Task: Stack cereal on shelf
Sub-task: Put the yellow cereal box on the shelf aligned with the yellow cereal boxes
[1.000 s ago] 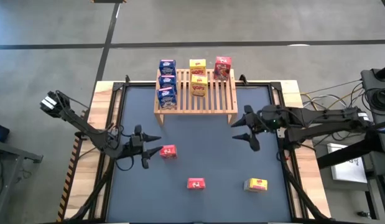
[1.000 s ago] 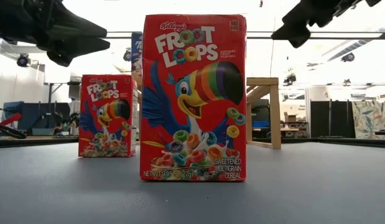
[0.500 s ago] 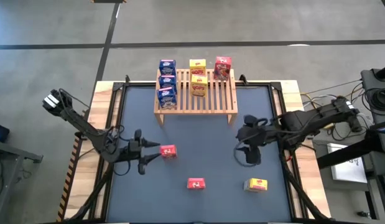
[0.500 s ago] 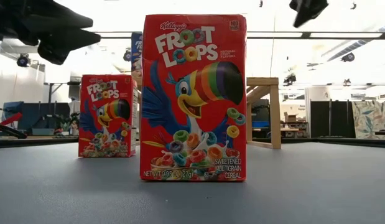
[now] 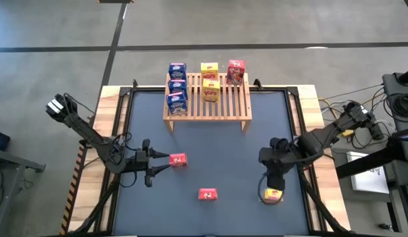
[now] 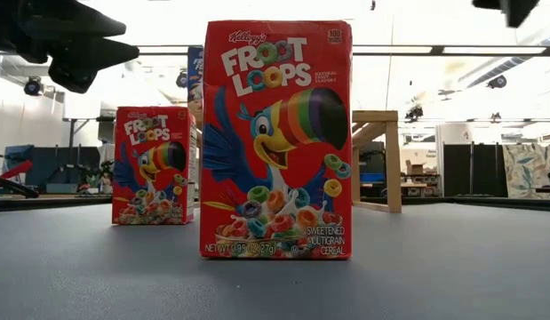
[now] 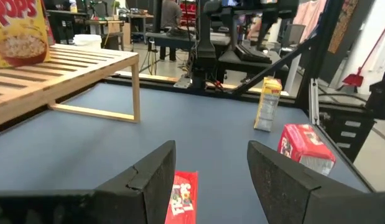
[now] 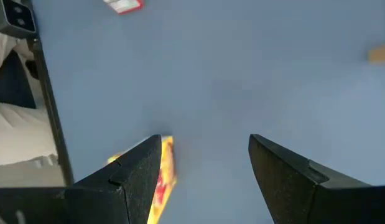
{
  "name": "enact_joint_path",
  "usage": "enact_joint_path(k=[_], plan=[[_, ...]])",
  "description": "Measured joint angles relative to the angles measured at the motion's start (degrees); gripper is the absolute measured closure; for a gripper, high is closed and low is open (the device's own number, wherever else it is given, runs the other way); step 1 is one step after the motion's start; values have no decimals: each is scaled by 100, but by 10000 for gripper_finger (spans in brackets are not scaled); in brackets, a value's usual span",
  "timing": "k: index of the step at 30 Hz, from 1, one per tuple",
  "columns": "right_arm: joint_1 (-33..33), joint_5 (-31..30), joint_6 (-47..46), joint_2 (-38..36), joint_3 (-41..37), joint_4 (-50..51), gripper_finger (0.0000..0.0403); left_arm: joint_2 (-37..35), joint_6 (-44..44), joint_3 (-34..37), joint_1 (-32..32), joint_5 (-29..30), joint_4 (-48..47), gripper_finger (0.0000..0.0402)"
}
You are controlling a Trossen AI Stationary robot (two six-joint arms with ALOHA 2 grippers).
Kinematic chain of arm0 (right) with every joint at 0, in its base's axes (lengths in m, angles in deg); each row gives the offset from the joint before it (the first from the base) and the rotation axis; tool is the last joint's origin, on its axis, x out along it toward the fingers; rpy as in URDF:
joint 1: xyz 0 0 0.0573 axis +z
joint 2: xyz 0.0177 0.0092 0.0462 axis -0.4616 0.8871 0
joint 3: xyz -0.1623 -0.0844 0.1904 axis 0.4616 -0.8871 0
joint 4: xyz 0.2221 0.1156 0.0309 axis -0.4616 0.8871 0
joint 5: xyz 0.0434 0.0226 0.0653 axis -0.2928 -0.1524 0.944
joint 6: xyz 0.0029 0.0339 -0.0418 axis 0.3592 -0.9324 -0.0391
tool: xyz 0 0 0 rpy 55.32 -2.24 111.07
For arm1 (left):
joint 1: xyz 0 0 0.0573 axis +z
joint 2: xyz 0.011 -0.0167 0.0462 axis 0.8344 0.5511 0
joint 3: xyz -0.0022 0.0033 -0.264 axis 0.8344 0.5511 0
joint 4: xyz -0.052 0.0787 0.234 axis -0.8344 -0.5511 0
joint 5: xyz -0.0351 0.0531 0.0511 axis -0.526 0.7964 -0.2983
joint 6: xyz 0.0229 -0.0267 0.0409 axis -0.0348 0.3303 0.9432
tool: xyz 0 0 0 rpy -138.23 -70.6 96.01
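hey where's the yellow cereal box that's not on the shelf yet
In the high view, the loose yellow box stands on the mat near the table's front right corner, right of a red box, with the open right gripper directly above it.

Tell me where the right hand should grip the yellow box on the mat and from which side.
The yellow cereal box stands upright near the table's front right. The right hand, fingers open, hangs almost above it. Probably come straight down and pinch its two broad faces near the top, since its depth is the narrow dimension.
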Motion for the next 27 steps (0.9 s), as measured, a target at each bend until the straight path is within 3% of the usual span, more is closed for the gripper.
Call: enact_joint_path(k=[11, 27], plan=[[1543, -318, -1374, 991, 37, -247, 172, 111, -2, 0, -18, 0, -2, 218], [1868, -302, -1869, 1728, 159, 9, 172, 98, 199, -63, -14, 55, 212, 218]])
